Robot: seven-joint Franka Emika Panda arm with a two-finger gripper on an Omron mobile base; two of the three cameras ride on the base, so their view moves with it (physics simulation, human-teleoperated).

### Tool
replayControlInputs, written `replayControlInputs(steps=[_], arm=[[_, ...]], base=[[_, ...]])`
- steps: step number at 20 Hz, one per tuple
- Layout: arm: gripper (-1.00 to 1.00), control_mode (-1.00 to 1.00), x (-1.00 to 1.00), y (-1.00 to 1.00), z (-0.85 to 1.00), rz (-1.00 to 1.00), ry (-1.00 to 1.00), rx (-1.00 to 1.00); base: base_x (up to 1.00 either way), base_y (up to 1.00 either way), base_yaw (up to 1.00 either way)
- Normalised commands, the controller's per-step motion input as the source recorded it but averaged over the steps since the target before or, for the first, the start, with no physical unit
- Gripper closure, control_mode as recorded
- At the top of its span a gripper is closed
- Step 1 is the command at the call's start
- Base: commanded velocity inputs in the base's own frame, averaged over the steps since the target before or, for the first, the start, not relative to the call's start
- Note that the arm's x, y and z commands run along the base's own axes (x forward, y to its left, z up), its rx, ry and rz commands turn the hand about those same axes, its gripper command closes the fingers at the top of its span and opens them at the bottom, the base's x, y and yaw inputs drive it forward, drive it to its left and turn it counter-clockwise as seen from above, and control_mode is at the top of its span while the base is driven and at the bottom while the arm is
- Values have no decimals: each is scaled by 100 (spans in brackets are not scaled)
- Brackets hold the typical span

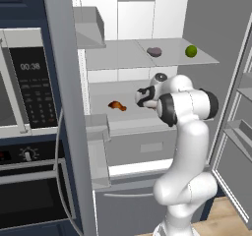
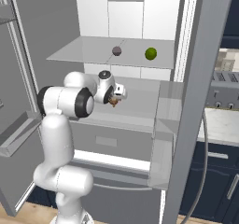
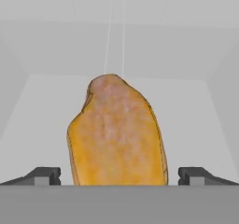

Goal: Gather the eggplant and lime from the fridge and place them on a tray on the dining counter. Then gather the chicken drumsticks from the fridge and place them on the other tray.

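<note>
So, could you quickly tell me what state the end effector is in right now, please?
End effector: open, its tips on either side of a chicken drumstick, not closed on it.

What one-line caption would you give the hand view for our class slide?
Open gripper straddling a golden chicken drumstick on the fridge shelf, fingertips either side, not yet closed.

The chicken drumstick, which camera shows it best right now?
The hand view: the chicken drumstick looms large and unobstructed between the open gripper's fingertips. In the left base view the arm hides it almost wholly; in the right base view the hand mostly hides it.
</note>
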Motion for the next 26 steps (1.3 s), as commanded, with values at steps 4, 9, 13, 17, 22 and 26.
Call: replayControlInputs(steps=[4,9,13,17,22,26], arm=[[-100,-100,3,0,-21,0,0,0],[-100,-100,10,-1,-16,0,0,0],[-100,-100,20,-3,-8,0,0,0],[-100,-100,5,-4,-31,0,3,0],[-100,-100,-25,-18,-42,0,6,0],[100,-100,-21,-2,-14,0,4,0]], base=[[0,0,0],[0,0,0],[0,0,0],[0,0,0],[0,0,0],[0,0,0]])
